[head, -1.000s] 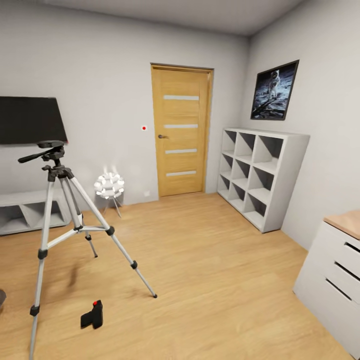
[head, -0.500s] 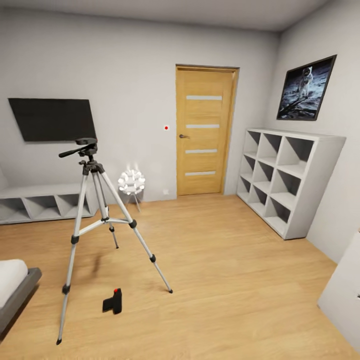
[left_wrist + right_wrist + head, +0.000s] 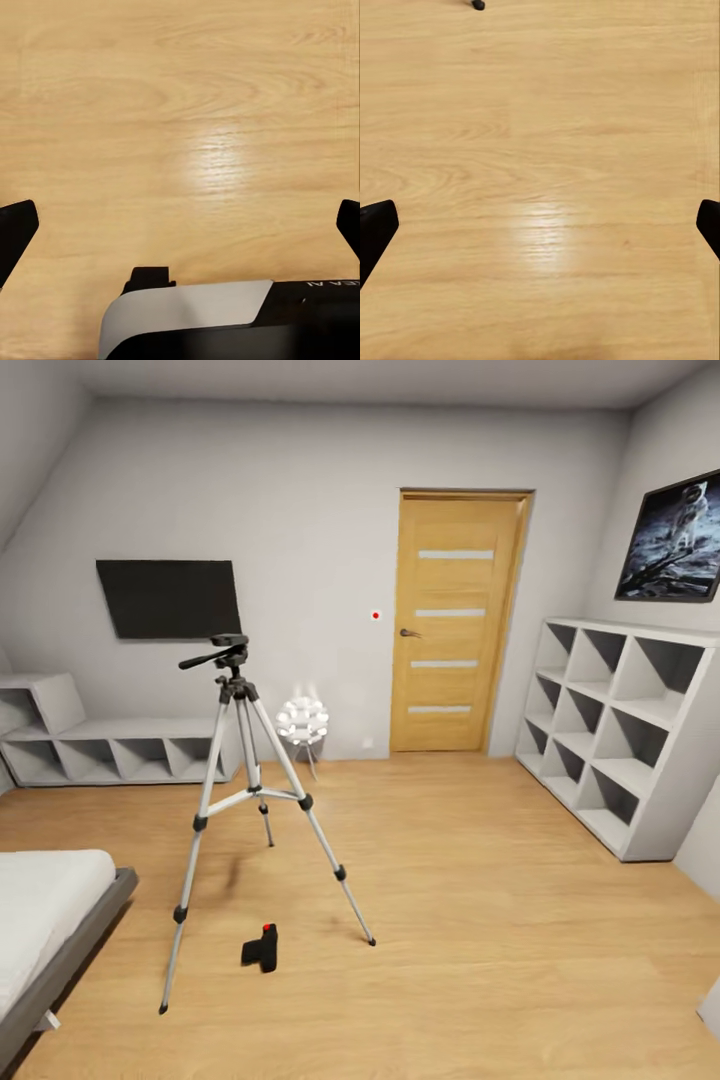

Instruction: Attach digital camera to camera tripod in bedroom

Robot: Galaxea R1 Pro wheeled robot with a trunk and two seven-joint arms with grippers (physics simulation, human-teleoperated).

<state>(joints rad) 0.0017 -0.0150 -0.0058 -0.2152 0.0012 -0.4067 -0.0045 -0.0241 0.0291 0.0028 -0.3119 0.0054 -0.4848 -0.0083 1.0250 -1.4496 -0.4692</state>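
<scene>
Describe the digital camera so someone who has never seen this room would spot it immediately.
Find the camera tripod standing on the wood floor in front of the wall-mounted TV. Between its two front legs, on the floor, lies the digital camera. It is a small black boxy object with a round red button on top.

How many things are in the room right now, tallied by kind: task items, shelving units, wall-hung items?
Task items: 2, small black digital camera on the wood floor, silver-legged camera tripod.
Shelving units: 2, white cube shelf, low grey shelf.
Wall-hung items: 2, black screen, framed astronaut picture.
Total: 6
</scene>
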